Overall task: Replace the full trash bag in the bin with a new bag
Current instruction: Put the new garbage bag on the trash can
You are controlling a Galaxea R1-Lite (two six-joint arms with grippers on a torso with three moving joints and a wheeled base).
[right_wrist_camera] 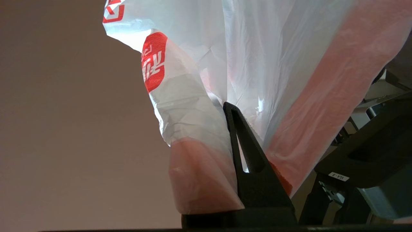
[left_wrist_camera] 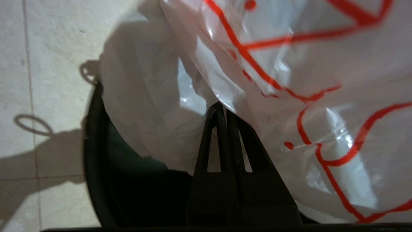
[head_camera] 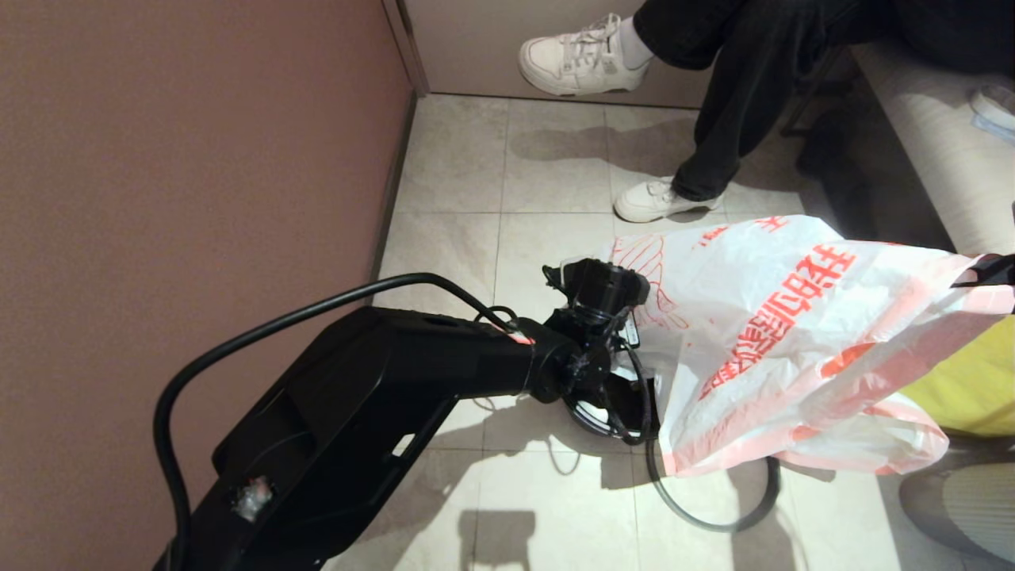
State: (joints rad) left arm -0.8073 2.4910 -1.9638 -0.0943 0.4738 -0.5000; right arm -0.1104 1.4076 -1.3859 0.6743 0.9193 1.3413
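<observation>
— Where's the new bag (head_camera: 793,341)?
— Stretched in the air over the tiled floor (head_camera: 507,492), between both arms, its left end over the bin (left_wrist_camera: 106,180).
— The left tool (left_wrist_camera: 225,111)?
— Clenched, tips pressed into the bag's plastic above the bin.
— And the right tool (right_wrist_camera: 230,108)?
— Far right, clamped on the pink hem.

Tiled floor (head_camera: 555,507) — bin (head_camera: 610,412), shoe (head_camera: 662,200)

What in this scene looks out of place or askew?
The bin's grey ring lies loose on the floor tiles rather than seated on the bin. The new bag hangs stretched in the air between left gripper and right gripper, beside the bin.
</observation>
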